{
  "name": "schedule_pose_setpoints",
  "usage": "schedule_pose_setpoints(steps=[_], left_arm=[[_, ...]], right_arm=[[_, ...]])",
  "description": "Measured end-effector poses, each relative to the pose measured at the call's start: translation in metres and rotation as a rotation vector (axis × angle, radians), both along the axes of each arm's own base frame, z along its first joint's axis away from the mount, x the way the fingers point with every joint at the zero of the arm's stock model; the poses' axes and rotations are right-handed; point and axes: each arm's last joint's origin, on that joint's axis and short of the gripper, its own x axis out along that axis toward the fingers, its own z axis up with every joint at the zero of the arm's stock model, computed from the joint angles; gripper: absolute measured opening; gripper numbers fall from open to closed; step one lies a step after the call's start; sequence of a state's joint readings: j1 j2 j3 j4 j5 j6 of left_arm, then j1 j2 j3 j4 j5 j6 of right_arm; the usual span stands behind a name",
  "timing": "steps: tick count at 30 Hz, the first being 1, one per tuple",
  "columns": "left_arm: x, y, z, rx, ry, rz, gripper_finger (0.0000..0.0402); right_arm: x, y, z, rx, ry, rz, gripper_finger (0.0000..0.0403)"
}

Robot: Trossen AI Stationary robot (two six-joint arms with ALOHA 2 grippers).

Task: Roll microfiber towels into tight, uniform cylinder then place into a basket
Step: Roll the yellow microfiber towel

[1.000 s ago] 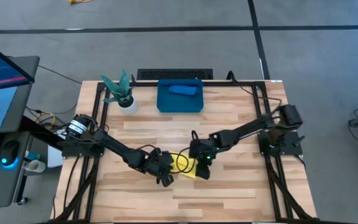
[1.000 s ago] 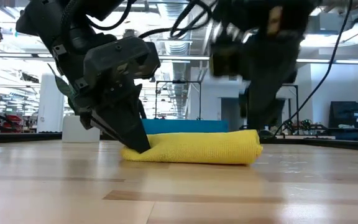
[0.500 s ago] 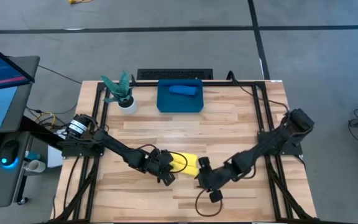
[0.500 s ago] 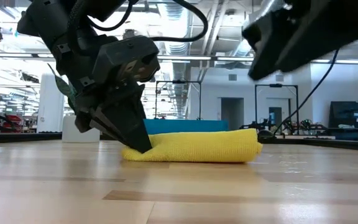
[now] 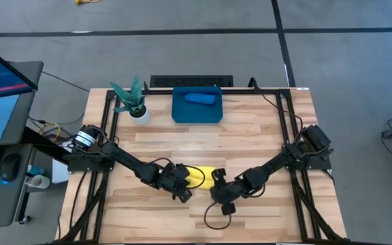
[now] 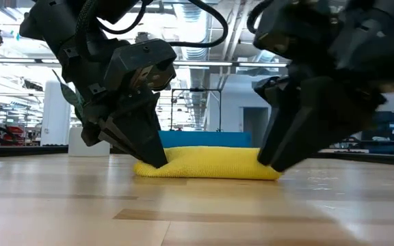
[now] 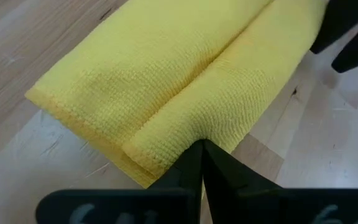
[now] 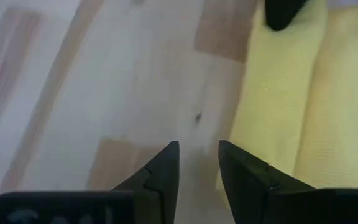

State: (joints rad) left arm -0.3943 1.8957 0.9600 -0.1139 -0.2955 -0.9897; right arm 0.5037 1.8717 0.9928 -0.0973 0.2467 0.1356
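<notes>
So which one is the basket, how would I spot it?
Look at the far edge of the wooden table, in the middle. The basket is the flat, teal-blue tray with low walls and a rolled blue towel inside. The white plant pot beside it is small, round and holds a green plant.

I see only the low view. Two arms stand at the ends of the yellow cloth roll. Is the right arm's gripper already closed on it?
Observer: No. The right gripper has its jaws apart, over bare wood beside the rolled yellow microfiber towel.
Operator: And the left one?
Observer: The left gripper is shut, its tip against the towel's folded edge.
Operator: Is anything in the basket?
Observer: Yes, a rolled blue towel lies in the shallow teal plastic basket.
</notes>
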Motion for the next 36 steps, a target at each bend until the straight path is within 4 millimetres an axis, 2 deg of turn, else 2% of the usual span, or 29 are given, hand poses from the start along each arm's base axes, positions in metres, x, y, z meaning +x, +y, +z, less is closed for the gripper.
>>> schedule_pose_setpoints(steps=[7, 19, 36], left_arm=[[0.0, 0.0, 0.0, 0.0, 0.001, 0.0, 0.0003], [0.0, 0.0, 0.0, 0.0, 0.002, -0.002, 0.0004], [0.0, 0.0, 0.0, 0.024, 0.0, -0.044, 0.0004]], right_arm=[[0.005, -0.006, 0.002, 0.01, -0.028, -0.043, 0.012], [0.007, -0.011, 0.007, -0.04, -0.073, -0.103, 0.0118], [0.019, -0.051, 0.001, 0.038, -0.017, -0.356, 0.0118]])
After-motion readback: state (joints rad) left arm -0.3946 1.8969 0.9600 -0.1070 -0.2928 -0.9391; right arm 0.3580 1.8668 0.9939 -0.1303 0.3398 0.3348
